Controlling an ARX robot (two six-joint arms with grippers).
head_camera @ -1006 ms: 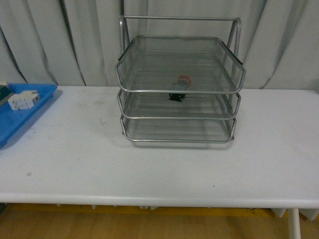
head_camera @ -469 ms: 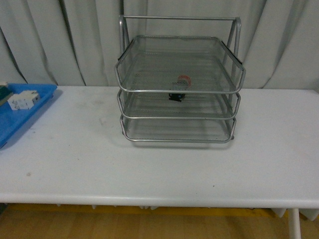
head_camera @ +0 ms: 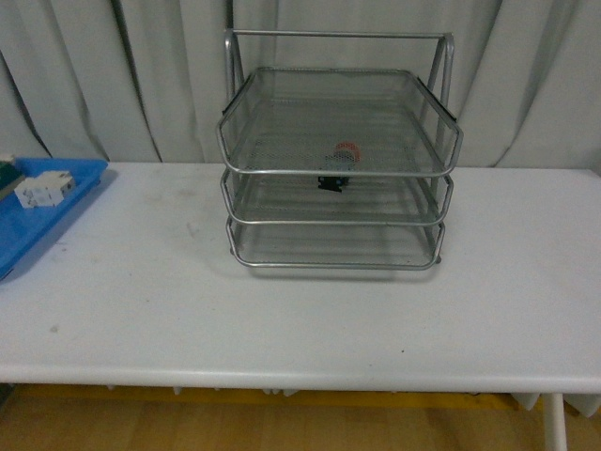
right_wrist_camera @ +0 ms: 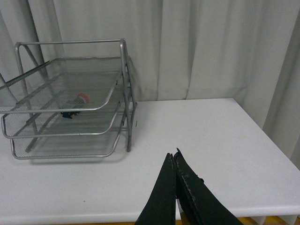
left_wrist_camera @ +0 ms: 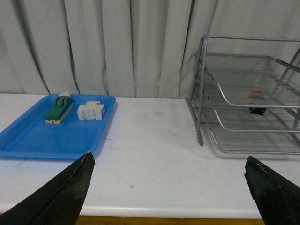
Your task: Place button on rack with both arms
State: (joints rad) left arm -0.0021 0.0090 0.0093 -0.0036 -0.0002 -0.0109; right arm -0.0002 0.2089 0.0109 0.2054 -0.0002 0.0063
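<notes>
Button point(head_camera: 340, 164) placement looks finished as a step, and the grippers show it. The left gripper point(left_wrist_camera: 168, 192) has its fingers spread wide with nothing between them, well up over the near edge of the table point(head_camera: 300, 319), to the left of the rack. The right gripper point(right_wrist_camera: 174, 187) has its two fingers pressed together on nothing, and it hangs over the near right part of the table, well apart from the rack. Neither arm shows in the front view.

Outward from them stands the rack point(head_camera: 338, 169), upright at the far middle of the table against the grey curtain. The button sits inside it, on the middle tier, at about the centre; its red cap shows through the mesh of the top tier and its dark body shows in the gap below that tier's front rim. It appears to rest on the mesh and touches neither gripper.

At the far left lies a blue tray point(left_wrist_camera: 28, 140) holding a green-and-cream switch block point(left_wrist_camera: 58, 108) and a white block point(left_wrist_camera: 91, 111), just beside each other.

As a judgement, the task is done or all but done. The next move calls for little: both arms need only keep clear of the rack and settle at rest without knocking its frame.
</notes>
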